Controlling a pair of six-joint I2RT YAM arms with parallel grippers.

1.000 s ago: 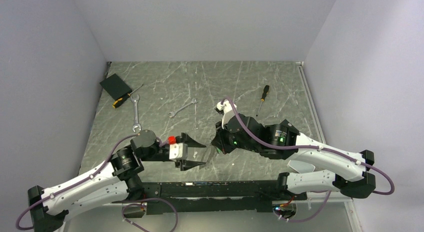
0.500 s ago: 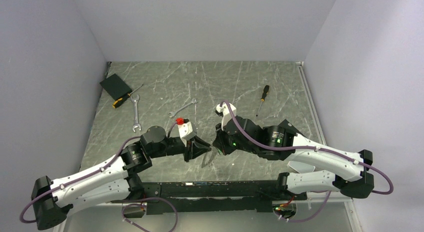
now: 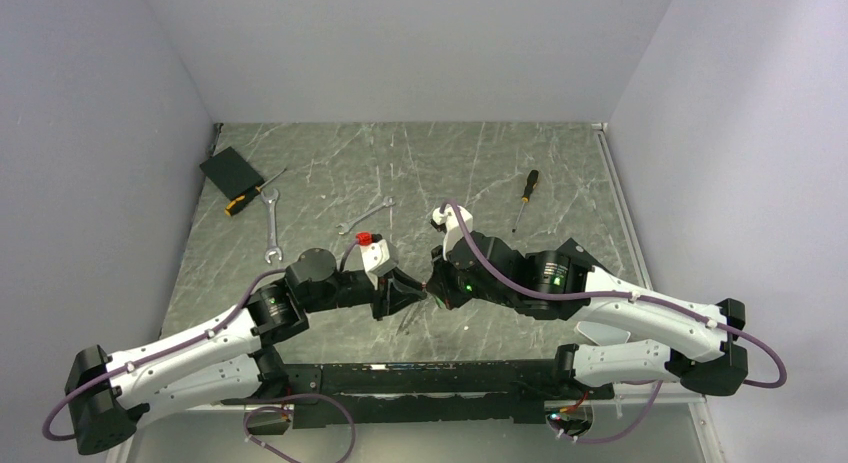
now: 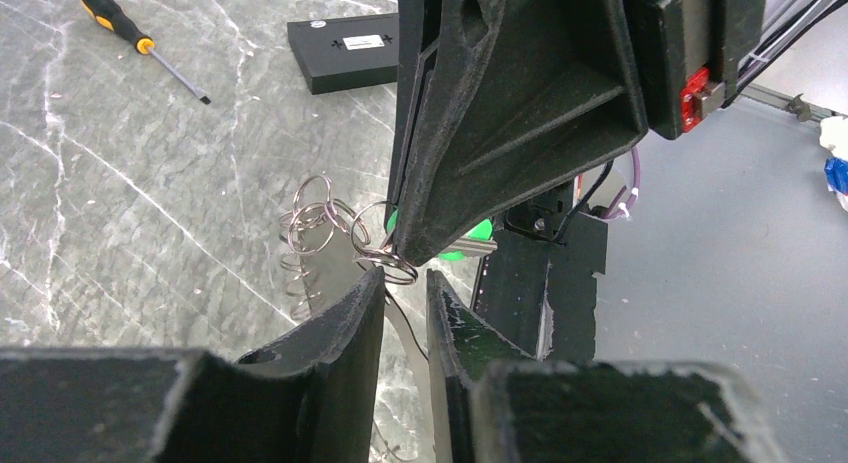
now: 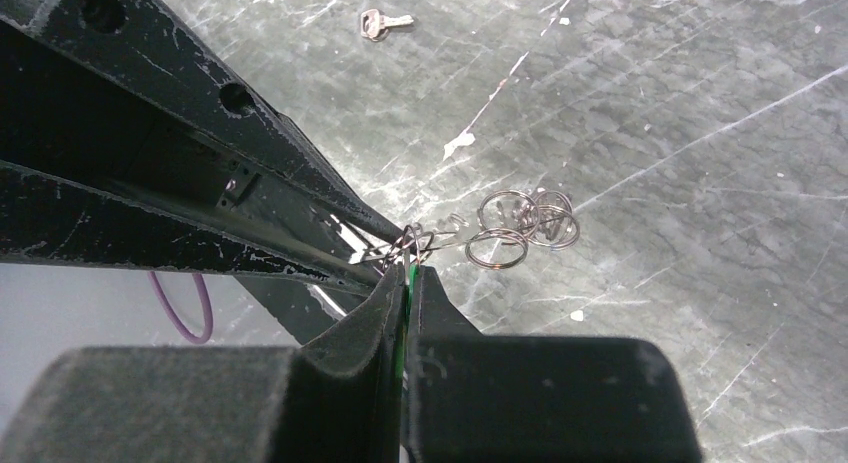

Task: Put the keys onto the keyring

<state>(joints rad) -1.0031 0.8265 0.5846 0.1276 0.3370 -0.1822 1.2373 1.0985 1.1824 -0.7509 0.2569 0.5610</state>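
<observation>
Right end effector pinched green key; left end effector, nearly closed at the presumably light, slippery keyring, grip unclear.

A black flat box lay at the grey marbled table's far left, an orange-handled screwdriver touching it. Two silver wrenches lay nearby; another screwdriver lay right.
</observation>
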